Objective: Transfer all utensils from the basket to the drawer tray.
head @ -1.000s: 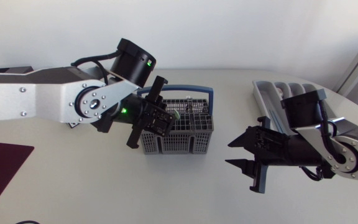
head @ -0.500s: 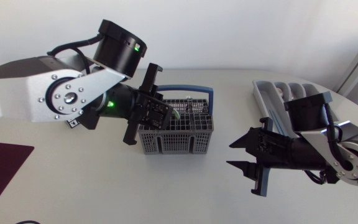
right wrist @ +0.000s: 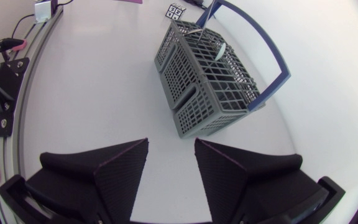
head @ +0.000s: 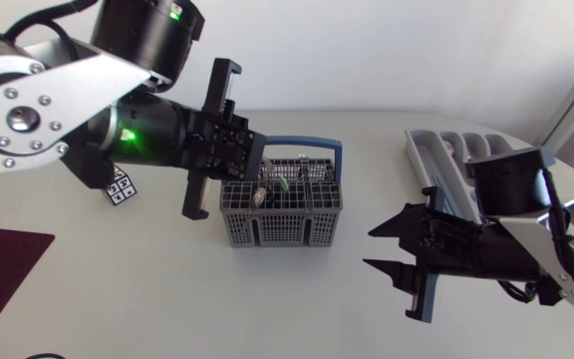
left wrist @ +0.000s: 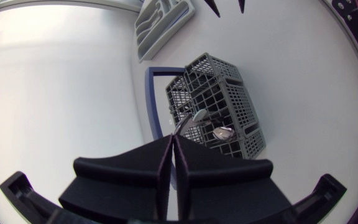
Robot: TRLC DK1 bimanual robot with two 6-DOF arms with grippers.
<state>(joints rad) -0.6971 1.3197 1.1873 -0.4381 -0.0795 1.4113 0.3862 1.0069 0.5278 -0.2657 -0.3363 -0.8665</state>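
Head view: basket [head: 285, 229], long axis side-to-side; left tool [left wrist: 172, 138] closed empty, right tool [head: 370, 248] spread empty.

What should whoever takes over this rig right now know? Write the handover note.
Left gripper: shut, empty, above the near end of the cutlery basket.
Right gripper: open, empty, beside the basket on the drawer tray side.
Things: at least two spoons stand in the basket. The tray sits at the table's far right, partly hidden by the right arm.
Done: nothing confirmed; I cannot tell what is in the tray.
Left: grasp each spoon, carry it to the tray, then check the basket for more.
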